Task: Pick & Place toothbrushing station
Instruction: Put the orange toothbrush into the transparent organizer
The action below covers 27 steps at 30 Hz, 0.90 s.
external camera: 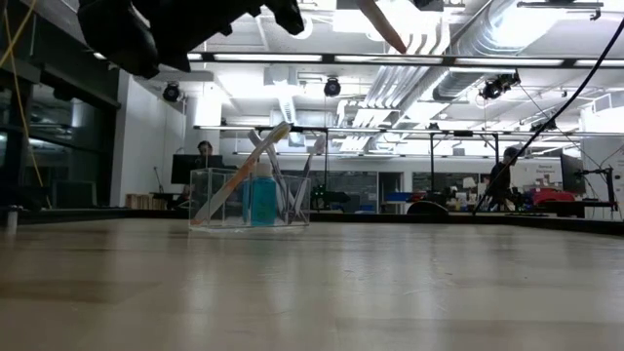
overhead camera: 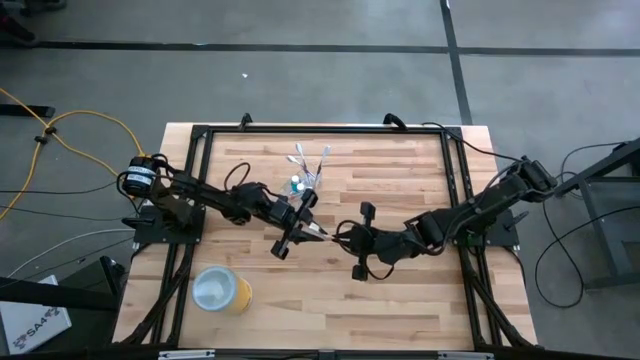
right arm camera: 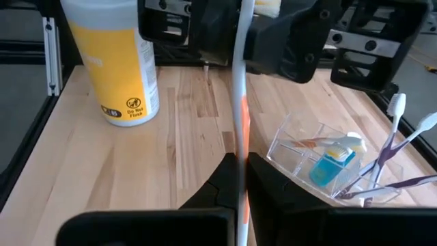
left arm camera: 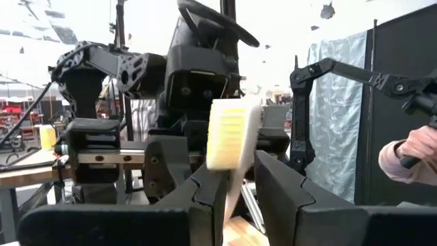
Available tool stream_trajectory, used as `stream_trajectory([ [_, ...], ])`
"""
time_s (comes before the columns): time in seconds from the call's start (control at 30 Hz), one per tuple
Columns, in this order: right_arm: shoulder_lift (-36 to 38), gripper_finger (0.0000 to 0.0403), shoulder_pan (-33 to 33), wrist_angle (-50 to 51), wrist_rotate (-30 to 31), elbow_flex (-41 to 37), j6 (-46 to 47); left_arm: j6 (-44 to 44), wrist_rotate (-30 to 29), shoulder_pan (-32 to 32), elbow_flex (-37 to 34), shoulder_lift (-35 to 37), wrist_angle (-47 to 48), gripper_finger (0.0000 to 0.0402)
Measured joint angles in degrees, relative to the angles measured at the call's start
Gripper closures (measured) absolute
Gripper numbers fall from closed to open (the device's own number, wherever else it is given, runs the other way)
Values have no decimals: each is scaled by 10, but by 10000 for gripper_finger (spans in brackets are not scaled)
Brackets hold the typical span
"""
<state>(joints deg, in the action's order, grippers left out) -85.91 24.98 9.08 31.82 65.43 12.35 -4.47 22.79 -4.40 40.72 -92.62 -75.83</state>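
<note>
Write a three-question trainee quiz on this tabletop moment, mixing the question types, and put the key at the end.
1. True or false: the toothbrush between the two arms is gripped by both the left gripper and the right gripper.
2. Which item stands apart from the toothbrushing things, near the table's front left?
A. the clear cup
B. the yellow cup
C. the blue tube
3. Fill in: in the low view, the clear cup stands ____ on the table, with brushes leaning inside it.

Key:
1. False; only the right gripper holds the brush above the table.
2. B
3. upright
</note>
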Motion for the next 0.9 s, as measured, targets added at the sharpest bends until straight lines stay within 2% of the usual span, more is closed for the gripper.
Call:
stream_trajectory([
  [0.23, 0, 399, -4, -4, -5, 0, -6, 2, 0, 0, 13, 0, 33, 333],
  [0.43, 0, 397, -4, -4, -6, 0, -4, 2, -3, 0, 13, 0, 31, 388],
  [0.63, 0, 394, -4, -4, -19, 0, 1, 2, -4, 0, 13, 0, 30, 394],
  [0.77, 0, 377, -4, -5, -38, 0, 3, 1, -4, 0, 13, 0, 28, 395],
  [0.9, 0, 343, -3, -2, -36, 0, 13, -1, -3, 0, 13, 0, 25, 396],
])
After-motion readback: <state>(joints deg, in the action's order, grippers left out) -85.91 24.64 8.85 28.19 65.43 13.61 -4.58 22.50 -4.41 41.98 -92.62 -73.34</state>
